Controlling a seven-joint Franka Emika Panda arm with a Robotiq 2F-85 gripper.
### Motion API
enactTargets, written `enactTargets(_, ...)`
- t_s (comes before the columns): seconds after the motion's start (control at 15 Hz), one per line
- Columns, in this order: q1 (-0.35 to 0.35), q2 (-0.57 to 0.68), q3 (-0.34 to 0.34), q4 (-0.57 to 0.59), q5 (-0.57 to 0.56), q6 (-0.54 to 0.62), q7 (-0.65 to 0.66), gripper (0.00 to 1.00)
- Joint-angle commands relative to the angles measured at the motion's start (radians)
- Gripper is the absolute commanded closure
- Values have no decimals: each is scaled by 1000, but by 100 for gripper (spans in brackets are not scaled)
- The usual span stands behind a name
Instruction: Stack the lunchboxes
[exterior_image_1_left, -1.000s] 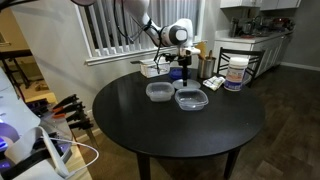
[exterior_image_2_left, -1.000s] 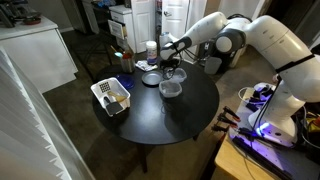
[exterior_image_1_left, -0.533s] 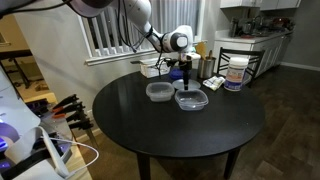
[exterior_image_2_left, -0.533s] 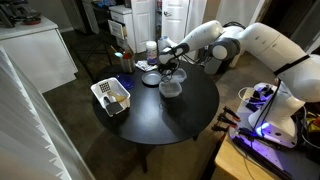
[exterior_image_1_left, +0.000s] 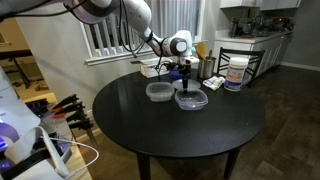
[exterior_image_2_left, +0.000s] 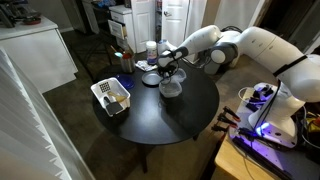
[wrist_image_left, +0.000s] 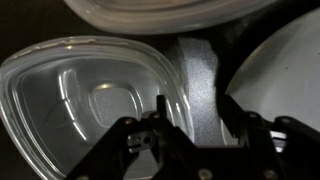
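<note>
Room: I am looking into a dim home room with window blinds; a round black table (exterior_image_1_left: 200, 135) is carrying everything.
Landmark: I am measuring from the white tub (exterior_image_1_left: 237, 72) at the table's edge.
Gripper: the gripper (wrist_image_left: 192, 112) is hanging low, near the tub, its jaws at a middling gap. One finger is sitting inside the near lunchbox (exterior_image_1_left: 191, 99), one outside its wall. Nothing looks pinched yet.
Task thing: the near lunchbox is lying flat near the tub. The far lunchbox (exterior_image_1_left: 158, 91) is lying just beside it, away from the tub.
Step advice: I am judging that the thin rim needs a square, gentle pinch, then a level lift.
Count: I am counting one tub and two lunchboxes for certain. A round grey plate (wrist_image_left: 170, 12) is showing in the wrist view.
</note>
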Motion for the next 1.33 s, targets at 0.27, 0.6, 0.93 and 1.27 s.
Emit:
enactTargets(0.27, -24, -17, 1, -26, 3, 18, -15, 98)
enactTargets(0.6, -12, -62, -29, -117, -13, 42, -1, 99)
enactTargets(0.93, 17, -165, -60, -301, -31, 107, -11, 97)
enactTargets(1.27, 82, -297, -90, -487, -55, 155, 3, 97)
